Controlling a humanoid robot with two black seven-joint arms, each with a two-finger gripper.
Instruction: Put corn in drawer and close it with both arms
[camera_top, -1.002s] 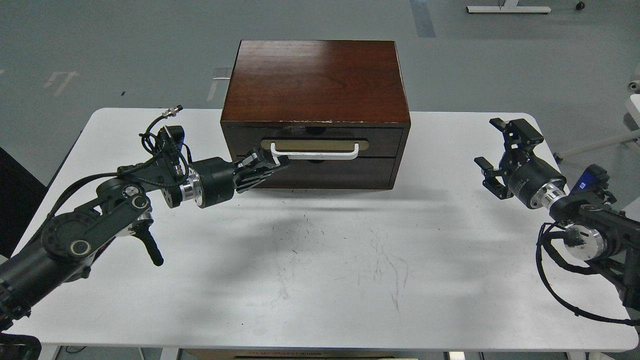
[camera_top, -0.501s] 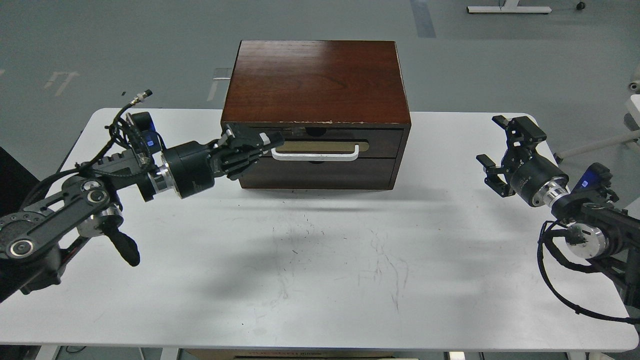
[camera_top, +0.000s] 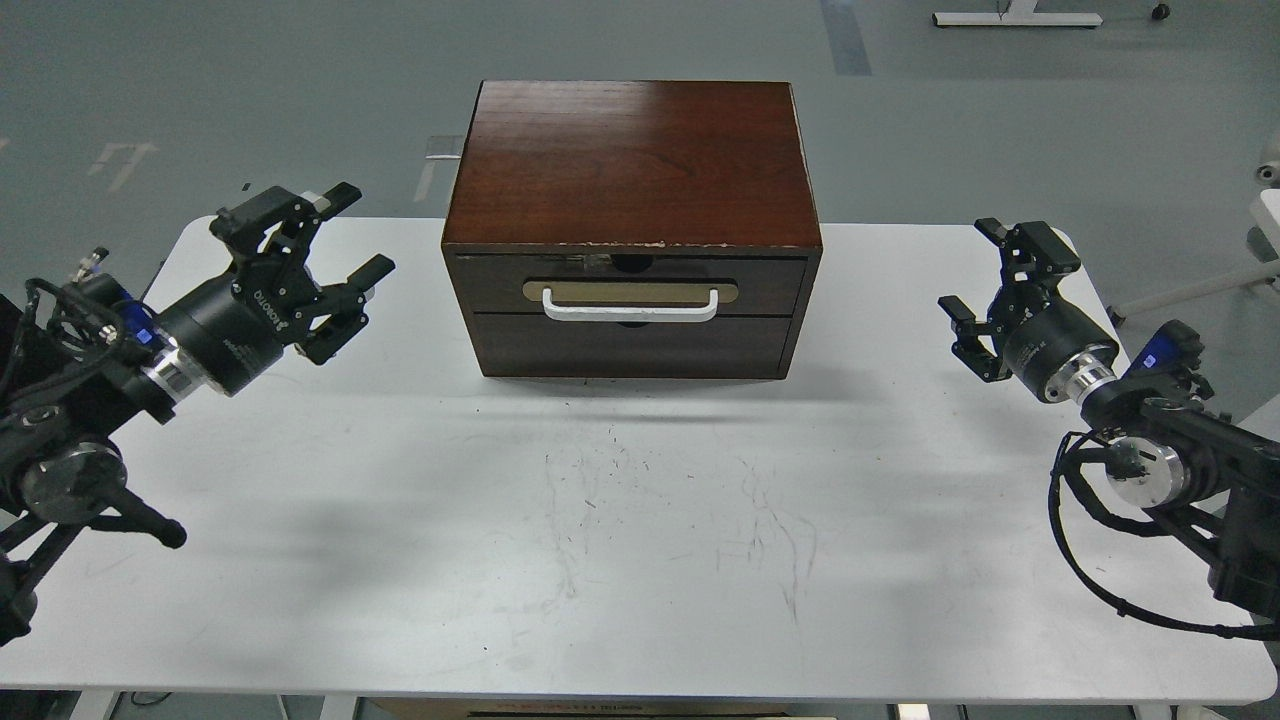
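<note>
The dark brown drawer (camera_top: 630, 284) with its white bar handle (camera_top: 630, 305) sits shut in the wooden cabinet (camera_top: 630, 165) at the back middle of the white table (camera_top: 640, 560). No corn shows; it is hidden or out of view. My left gripper (camera_top: 345, 235) is open and empty, to the left of the cabinet and apart from it. My right gripper (camera_top: 968, 268) is open and empty, to the right of the cabinet.
A plain handleless panel (camera_top: 630, 345) lies below the drawer. The table top in front of the cabinet carries only faint scratch marks (camera_top: 680, 520). Grey floor lies beyond the table's far edge.
My left gripper has let go of the drawer's front near the handle, opened, and drawn back to the left. The right gripper has shifted slightly left. The drawer front stays shut.
</note>
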